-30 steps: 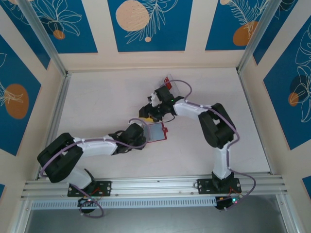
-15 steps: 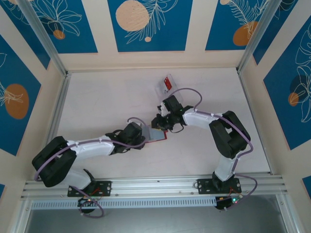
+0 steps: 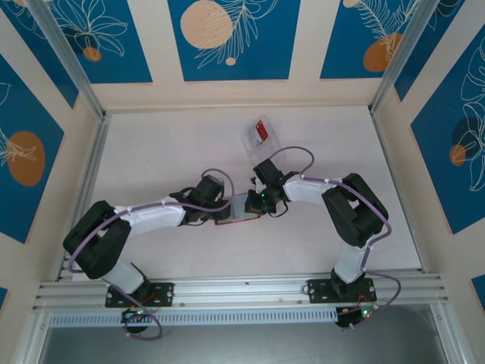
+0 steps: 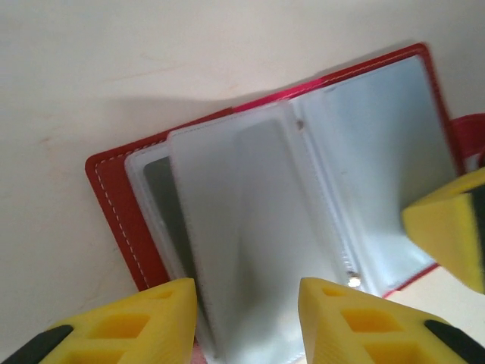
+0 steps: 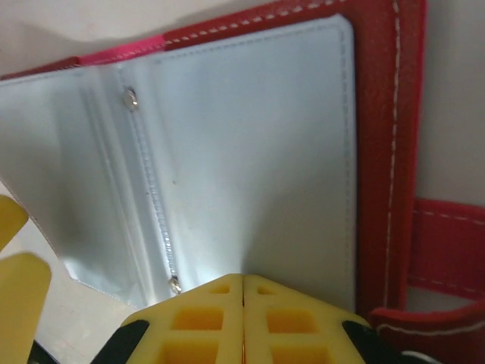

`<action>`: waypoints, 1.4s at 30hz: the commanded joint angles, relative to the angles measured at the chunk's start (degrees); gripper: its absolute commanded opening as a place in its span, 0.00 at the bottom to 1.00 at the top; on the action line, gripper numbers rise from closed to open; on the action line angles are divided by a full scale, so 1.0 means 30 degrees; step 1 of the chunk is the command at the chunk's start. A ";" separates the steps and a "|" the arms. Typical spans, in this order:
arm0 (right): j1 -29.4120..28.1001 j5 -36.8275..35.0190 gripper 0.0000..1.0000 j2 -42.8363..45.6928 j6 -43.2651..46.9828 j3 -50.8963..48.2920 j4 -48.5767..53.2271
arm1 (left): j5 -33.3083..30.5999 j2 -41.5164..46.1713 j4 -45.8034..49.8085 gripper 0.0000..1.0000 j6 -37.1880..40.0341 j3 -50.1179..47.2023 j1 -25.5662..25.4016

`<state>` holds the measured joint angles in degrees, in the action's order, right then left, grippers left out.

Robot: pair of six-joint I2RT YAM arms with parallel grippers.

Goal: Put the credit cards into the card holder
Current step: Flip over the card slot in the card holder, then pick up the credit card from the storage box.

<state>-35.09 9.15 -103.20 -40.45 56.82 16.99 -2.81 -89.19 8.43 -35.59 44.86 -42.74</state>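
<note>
The card holder (image 3: 241, 211) lies open on the table, red with grey clear pockets (image 4: 250, 205). My left gripper (image 4: 248, 303) is open at its left side, its yellow fingers straddling the near edge of the pocket leaves. My right gripper (image 5: 242, 279) is shut, and its joined tips rest on the right-hand pocket page (image 5: 258, 144), with no card showing between them. The red snap tab (image 5: 447, 235) sticks out to the right. In the top view the two grippers meet over the holder, left gripper (image 3: 222, 208) and right gripper (image 3: 254, 203). A red credit card (image 3: 262, 130) with white marks lies in a clear tray.
The clear plastic tray (image 3: 251, 141) sits just behind the holder, towards the back of the table. A metal rail (image 3: 242, 288) runs along the near edge, and patterned walls close in the other three sides.
My right arm has swung from beside the tray down onto the holder, and its jaws have closed. The holder has settled flatter, and my left gripper has shifted slightly back with it.
</note>
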 commanded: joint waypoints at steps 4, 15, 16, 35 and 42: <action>0.0414 -0.0577 0.09 -0.0635 0.0416 -0.0349 0.1034 | -0.0532 -0.0588 0.0773 0.34 0.0184 -0.0120 0.0159; 0.0767 -0.0727 0.09 -0.0230 0.0635 -0.0701 0.1509 | -0.1290 -0.0715 0.0782 0.28 0.0201 -0.0969 0.0170; 0.0798 -0.0680 0.09 -0.0230 0.0665 -0.0611 0.1557 | -0.1241 -0.0613 0.0670 0.28 0.0207 -0.1077 0.0162; 0.4221 -0.3454 0.33 0.1439 0.5189 0.8531 0.5261 | 0.1097 -0.1997 -0.1480 0.28 0.0766 -0.1214 -0.0064; 0.5811 -0.4580 0.35 -0.2622 0.6666 1.4207 0.5970 | 0.1288 -0.2130 -0.1711 0.27 0.0709 -0.1177 -0.0176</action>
<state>-18.65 -1.72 -106.28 -24.25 96.12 30.87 -0.80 -93.14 -0.12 -34.09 42.87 -42.78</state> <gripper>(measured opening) 0.351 0.272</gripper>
